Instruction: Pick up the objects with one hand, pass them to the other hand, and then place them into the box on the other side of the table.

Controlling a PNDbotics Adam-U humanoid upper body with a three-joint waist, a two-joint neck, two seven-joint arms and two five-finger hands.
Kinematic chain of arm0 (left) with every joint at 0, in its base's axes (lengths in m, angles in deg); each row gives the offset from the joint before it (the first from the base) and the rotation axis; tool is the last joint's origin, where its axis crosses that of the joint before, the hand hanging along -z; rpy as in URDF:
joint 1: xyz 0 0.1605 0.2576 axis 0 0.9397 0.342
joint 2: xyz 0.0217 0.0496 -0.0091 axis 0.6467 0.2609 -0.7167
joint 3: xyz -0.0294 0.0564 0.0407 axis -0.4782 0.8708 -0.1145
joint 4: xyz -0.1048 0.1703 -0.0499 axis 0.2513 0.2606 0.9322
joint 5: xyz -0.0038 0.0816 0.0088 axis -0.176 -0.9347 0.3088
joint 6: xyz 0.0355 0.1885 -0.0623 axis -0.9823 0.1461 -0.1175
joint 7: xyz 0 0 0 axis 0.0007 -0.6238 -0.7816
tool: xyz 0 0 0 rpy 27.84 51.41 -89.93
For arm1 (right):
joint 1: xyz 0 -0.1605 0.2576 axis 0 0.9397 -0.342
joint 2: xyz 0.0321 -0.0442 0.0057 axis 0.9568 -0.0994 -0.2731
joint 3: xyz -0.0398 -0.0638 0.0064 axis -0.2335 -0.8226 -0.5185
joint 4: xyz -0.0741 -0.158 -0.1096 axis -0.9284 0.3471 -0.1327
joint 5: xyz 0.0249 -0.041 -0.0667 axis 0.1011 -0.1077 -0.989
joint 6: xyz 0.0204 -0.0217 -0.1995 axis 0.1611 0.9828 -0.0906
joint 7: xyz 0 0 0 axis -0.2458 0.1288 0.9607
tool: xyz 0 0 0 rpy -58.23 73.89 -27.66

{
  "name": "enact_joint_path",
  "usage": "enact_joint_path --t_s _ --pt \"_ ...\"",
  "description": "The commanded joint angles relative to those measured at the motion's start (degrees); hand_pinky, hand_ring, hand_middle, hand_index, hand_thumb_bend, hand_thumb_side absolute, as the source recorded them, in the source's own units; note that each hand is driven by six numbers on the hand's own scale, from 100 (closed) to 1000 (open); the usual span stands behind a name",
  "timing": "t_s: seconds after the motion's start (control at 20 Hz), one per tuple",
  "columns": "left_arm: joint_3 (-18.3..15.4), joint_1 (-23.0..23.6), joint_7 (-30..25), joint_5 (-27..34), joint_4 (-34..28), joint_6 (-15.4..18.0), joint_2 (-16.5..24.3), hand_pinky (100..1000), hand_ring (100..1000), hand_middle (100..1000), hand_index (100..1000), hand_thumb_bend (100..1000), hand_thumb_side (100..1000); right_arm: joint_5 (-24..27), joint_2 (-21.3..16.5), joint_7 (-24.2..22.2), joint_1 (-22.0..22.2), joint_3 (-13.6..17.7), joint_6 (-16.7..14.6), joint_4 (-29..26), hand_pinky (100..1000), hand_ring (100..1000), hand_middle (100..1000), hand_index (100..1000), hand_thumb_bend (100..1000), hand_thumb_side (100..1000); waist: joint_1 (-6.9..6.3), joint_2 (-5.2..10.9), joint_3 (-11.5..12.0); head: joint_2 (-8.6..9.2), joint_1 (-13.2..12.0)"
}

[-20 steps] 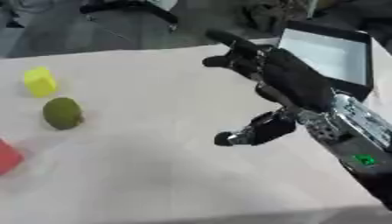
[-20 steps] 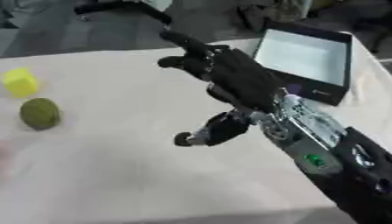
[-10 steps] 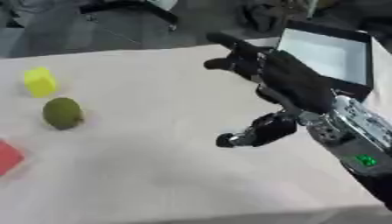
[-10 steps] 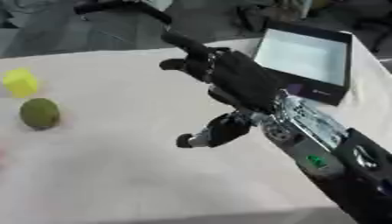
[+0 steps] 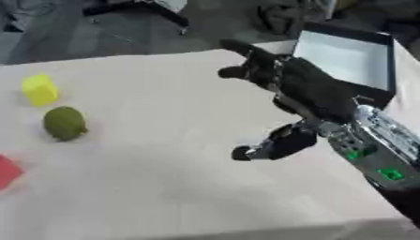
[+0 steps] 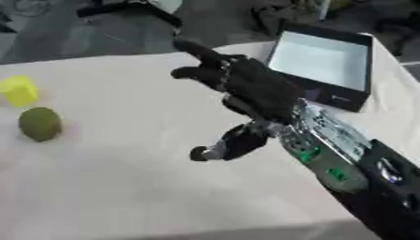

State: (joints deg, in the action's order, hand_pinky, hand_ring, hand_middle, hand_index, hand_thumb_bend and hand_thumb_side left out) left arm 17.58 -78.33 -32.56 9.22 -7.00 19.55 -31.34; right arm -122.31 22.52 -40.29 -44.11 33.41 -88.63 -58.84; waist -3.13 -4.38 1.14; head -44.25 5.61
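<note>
My right hand point(image 5: 299, 89) hovers over the middle of the table, open, fingers stretched toward the far edge and thumb hanging down; it holds nothing. A yellow block point(image 5: 39, 90) stands at the far left. Just in front of it lies a round green fruit point(image 5: 64, 123). A red object point(image 5: 8, 171) shows partly at the left edge. The black box point(image 5: 344, 61) with a white inside sits at the far right, behind the hand. My left hand is out of sight.
The table is covered by a pale cloth point(image 5: 147, 187). Its front edge runs along the bottom of the view. Beyond the far edge lies dark floor with chair legs.
The red object has stayed where it was on the table. My right hand has stayed in nearly the same place.
</note>
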Motion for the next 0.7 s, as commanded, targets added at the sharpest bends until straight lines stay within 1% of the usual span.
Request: enact_joint_path --t_s 0.05,0.15,0.3,0.4,0.45,0.5,0.55,0.6,0.65,0.7 --pt "0.5 -1.0 7.5 -5.9 3.6 -0.9 0.2 713 707 770 892 530 746 0.4 -0.9 -0.1 -0.6 0.4 0.0 -1.0 580 700 1000 868 762 338 0.00 0.75 -0.1 0.13 -0.2" --pt "0.5 -1.3 11.8 -6.8 5.0 -2.4 -0.1 708 698 761 886 476 665 0.4 -0.8 -0.1 -0.6 0.4 0.0 -1.0 579 699 1000 868 768 339 -0.01 0.72 -0.2 0.13 -0.3" --pt "0.6 -1.5 16.8 -6.6 6.2 -4.0 -0.3 698 682 748 879 419 574 0.4 -0.7 -0.1 -0.6 0.4 0.0 -1.0 579 699 1000 868 769 338 -0.07 0.69 -0.3 0.13 -0.3" --pt "0.7 -1.5 18.8 -5.9 6.6 -4.6 -0.3 688 669 738 873 397 539 0.4 -0.7 -0.1 -0.6 0.4 0.0 -1.0 579 699 1000 868 769 338 -0.09 0.69 -0.3 0.13 -0.3" --pt "0.8 -1.4 19.3 -5.5 6.7 -4.6 -0.3 675 652 722 862 369 443 0.4 -0.7 -0.1 -0.6 0.4 0.0 -1.0 579 699 1000 868 769 337 -0.08 0.69 -0.3 0.13 -0.3" --pt "1.0 -1.4 19.5 -5.3 6.8 -4.6 -0.4 666 638 707 853 365 374 0.4 -0.7 -0.1 -0.6 0.4 0.0 -1.0 580 699 1000 868 769 337 -0.07 0.69 -0.3 0.13 -0.3" --pt "1.1 -1.4 19.5 -5.2 6.9 -4.7 -0.4 637 595 661 826 334 302 0.4 -0.7 -0.1 -0.6 0.4 0.0 -1.0 579 700 1000 868 769 337 -0.05 0.69 -0.3 0.13 -0.3" --pt "1.1 -1.4 19.5 -5.0 7.0 -4.7 -0.4 612 557 613 799 276 296 0.4 -0.7 -0.1 -0.5 0.4 0.1 -1.0 580 700 1000 868 770 337 -0.03 0.70 -0.3 0.13 -0.3" --pt "1.1 -1.4 19.7 -4.8 6.9 -4.8 -0.5 581 514 557 761 187 280 0.4 -0.7 -0.1 -0.5 0.4 0.1 -1.0 579 699 1000 868 769 336 0.00 0.71 -0.3 0.13 -0.3" --pt "1.0 -1.4 19.9 -4.3 6.8 -4.8 -0.5 562 489 523 737 130 269 0.4 -0.7 -0.1 -0.5 0.4 0.1 -1.0 580 700 1000 868 769 336 0.02 0.72 -0.3 0.13 -0.3"
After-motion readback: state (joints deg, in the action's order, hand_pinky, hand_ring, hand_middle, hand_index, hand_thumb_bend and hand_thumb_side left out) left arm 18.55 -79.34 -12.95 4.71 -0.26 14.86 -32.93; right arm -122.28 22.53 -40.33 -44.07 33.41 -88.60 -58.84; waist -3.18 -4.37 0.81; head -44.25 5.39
